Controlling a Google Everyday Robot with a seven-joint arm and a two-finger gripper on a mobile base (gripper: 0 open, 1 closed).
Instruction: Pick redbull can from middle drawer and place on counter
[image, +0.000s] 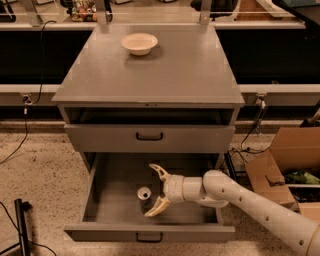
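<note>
I see redbull can (144, 193) in middle drawer (114, 209), my gripper (150, 190) just right of it, bowl (139, 43) on counter (170, 72) behind

Looks down from high in front of the counter (165, 75), facing its front, fairly near. Takes in the open middle drawer (110, 205), gripper (151, 190) spread-fingered inside; seemingly fixed in place.
</note>
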